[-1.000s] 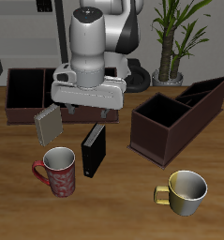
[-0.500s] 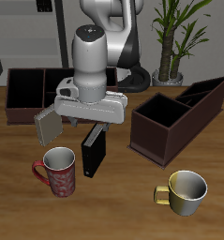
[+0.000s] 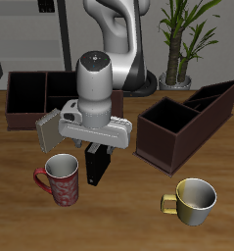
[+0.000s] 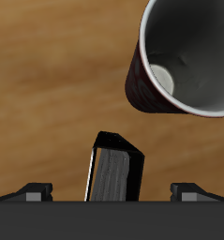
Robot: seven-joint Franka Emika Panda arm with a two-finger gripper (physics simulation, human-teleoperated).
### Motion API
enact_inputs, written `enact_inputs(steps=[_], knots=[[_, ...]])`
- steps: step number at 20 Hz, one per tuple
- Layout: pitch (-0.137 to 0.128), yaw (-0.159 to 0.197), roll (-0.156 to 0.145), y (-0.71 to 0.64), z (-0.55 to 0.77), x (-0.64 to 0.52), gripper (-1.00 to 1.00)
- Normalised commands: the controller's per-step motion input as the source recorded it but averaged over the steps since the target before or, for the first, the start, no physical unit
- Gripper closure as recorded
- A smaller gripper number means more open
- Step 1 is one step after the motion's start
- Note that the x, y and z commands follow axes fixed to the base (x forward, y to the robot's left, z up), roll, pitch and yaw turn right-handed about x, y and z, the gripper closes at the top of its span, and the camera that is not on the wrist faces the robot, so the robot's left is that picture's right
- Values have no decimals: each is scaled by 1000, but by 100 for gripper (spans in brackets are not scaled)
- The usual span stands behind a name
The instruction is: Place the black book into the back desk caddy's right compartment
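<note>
The black book [image 3: 96, 169] stands upright on the table between the red mug and the slanted caddy. It shows in the wrist view [image 4: 114, 174] as a thin black cover with pale page edges. My gripper [image 3: 97, 150] is directly above the book, low over its top edge, and open. In the wrist view the gripper [image 4: 113, 193] has one fingertip on each side of the book, both well clear of it. The back desk caddy [image 3: 28, 92] lies at the table's back. My arm hides much of it, and its right compartment is not plainly visible.
A red mug [image 3: 60, 178] stands close beside the book and also shows in the wrist view [image 4: 186, 56]. A grey book [image 3: 48, 127] leans behind the mug. A dark brown caddy with a slanted end [image 3: 182, 123] and a cream mug [image 3: 193, 199] are on the other side. A plant [image 3: 182, 39] stands at the back.
My gripper has come down and moved toward the table's front edge, from above and behind the black book to just over its top. The book has not moved.
</note>
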Motion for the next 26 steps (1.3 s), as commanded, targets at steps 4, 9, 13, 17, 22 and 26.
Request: enact_inputs(steps=[4, 9, 13, 17, 22, 26], knots=[[35, -28, -11, -3, -261, -16, 100], [36, -42, -3, 6, -219, -30, 100], [4, -3, 3, 54, 31, -74, 100], [-50, 25, -16, 11, 567, -185, 100], [-66, 49, -4, 75, 669, -324, 100], [-21, 81, -22, 126, 633, -445, 100]])
